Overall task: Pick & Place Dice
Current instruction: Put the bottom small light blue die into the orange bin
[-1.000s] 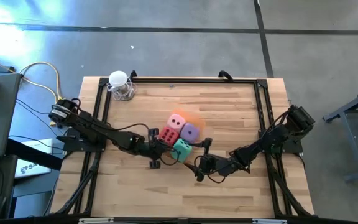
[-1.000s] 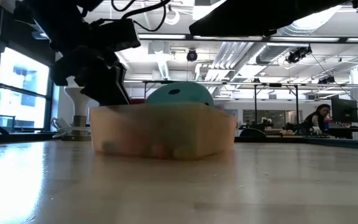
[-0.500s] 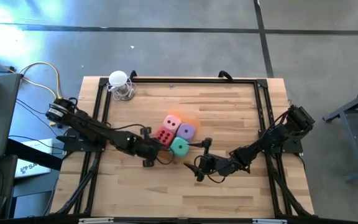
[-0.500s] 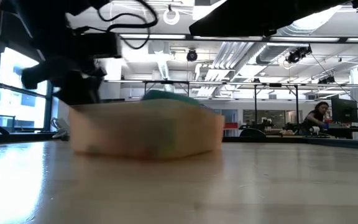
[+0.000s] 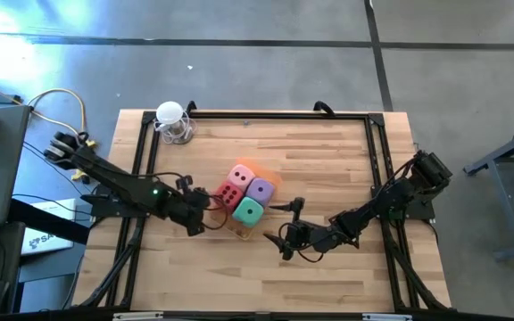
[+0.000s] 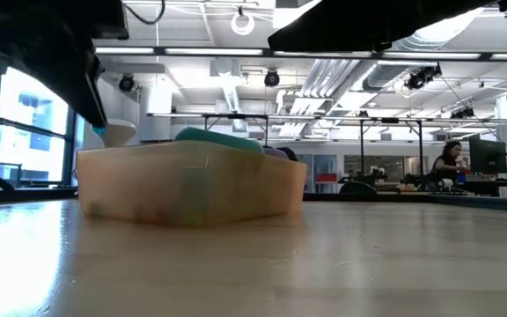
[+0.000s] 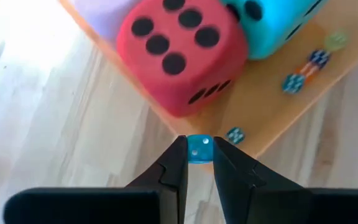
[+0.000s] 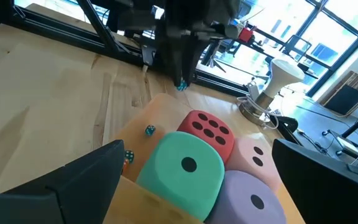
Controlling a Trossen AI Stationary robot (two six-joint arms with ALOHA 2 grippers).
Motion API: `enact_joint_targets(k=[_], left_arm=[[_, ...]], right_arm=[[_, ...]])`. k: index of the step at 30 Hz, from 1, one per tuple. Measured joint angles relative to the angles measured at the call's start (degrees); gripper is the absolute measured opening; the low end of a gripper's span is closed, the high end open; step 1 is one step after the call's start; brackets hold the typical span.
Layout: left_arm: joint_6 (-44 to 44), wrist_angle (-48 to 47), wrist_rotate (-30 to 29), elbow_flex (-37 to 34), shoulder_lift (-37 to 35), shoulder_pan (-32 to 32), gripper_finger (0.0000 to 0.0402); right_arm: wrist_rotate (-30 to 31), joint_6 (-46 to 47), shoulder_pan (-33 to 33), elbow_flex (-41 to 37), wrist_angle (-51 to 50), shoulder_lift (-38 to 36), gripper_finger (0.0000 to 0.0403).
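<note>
- A tiny blue die is pinched between the nearly closed fingers of the left gripper, just outside the orange tray's edge.
- The red die, pink die, purple die and teal die are packed together in the tray, touching.
- Small beads, possibly miniature dice, lie on the tray floor.
- The right gripper is held wide open and empty, beside the tray.

Four dice sit clustered in tray, mid-desk; left gripper just beside tray's left edge. Right gripper just right of tray.
</note>
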Motion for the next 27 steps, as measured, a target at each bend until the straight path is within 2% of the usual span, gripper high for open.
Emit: enact_joint_targets(k=[6,16,20,27], left_arm=[[0.86,3.49,-0.55,0.02,-1.16,-0.90,0.0059],[5.66,12.29,-0.58,0.05,3.33,0.46,0.0060],[5.80,12.48,-0.65,0.11,5.43,0.56,0.0060],[11.41,15.74,-1.58,0.11,8.58,0.56,0.0068]], right_arm=[[0.00,0.00,0.00,-0.02,0.00,0.00,0.0400],[0.00,-0.02,0.00,-0.02,0.00,0.00,0.0400],[0.00,-0.02,0.00,-0.02,0.00,0.00,0.0400],[0.10,-0.02,0.00,-0.02,-0.01,0.00,0.0400]])
